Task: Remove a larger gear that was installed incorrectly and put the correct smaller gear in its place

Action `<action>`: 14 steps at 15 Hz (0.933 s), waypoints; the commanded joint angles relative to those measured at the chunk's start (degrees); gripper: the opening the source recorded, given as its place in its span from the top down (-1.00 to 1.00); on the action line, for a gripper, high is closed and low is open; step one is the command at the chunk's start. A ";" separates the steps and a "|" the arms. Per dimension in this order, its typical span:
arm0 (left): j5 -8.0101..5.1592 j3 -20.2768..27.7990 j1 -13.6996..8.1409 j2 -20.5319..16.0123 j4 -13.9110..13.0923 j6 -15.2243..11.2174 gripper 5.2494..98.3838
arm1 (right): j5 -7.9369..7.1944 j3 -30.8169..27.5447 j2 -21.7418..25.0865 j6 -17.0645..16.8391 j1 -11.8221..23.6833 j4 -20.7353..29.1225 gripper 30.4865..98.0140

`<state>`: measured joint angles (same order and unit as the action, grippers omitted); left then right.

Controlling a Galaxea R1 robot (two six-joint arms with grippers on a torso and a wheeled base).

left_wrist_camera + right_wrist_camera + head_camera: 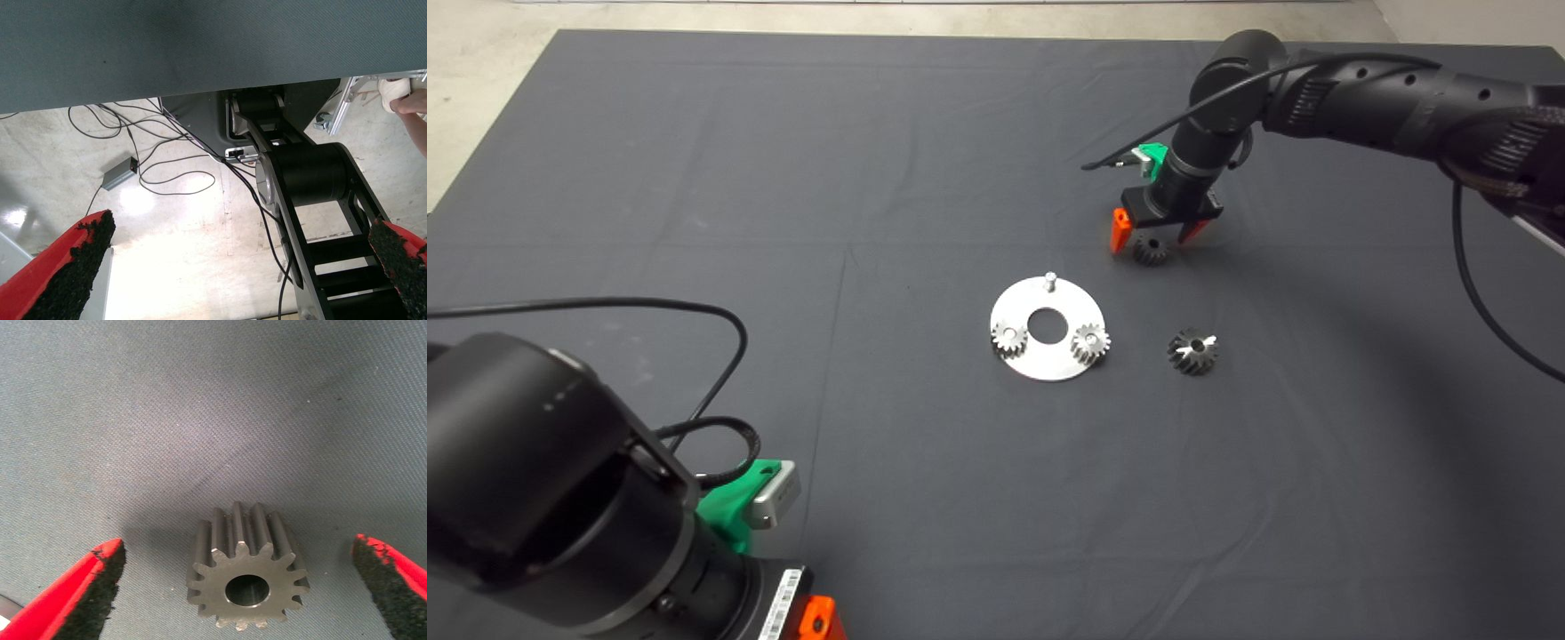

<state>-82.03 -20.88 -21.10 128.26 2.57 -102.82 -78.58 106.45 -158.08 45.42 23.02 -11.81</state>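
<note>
1. The left gripper (809, 618) is parked at the lower left edge of the head view, over the mat (783, 178). A white barcode label (785, 597) sits on its body; the print is too small to read. In its wrist view the fingers (73, 267) stand wide apart with nothing between them, and beyond the mat edge show the floor (180, 247), loose cables (173, 167) and a grey box (120, 175).
2. A round steel plate (1049, 360) lies flat near the middle of the mat, with a large centre hole. Two small gears (1008, 337) sit on it, one each side of the hole, and a bare pin (1050, 281) stands at its far edge.
3. The smaller gear (1152, 252) lies on the mat beyond the plate, apart from it. It is grey with a flat face and a plain round hole (248, 589).
4. The right gripper (1154, 236) points down over that gear, its arm coming in from the upper right. Its fingers (83, 590) are wide, one each side of the gear, not touching it.
5. The larger gear (1193, 350) lies on the mat just right of the plate, its top showing bright radial cuts.
</note>
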 commanded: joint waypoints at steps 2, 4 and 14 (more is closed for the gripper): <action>0.12 0.68 -0.26 0.03 -1.07 -0.19 -0.99 | 0.09 0.15 0.96 -0.07 1.42 -1.55 -0.62; 0.12 0.68 -0.26 -0.05 -1.07 -0.19 -0.99 | 0.09 0.23 1.15 0.02 1.42 -1.55 -0.56; 0.12 0.68 -0.26 0.03 -1.07 -0.19 -0.99 | 0.09 -0.04 1.49 0.28 1.33 -1.45 -0.17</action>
<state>-82.01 -20.88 -21.10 128.28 2.58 -102.82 -78.21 106.72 -156.67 45.48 23.00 -11.82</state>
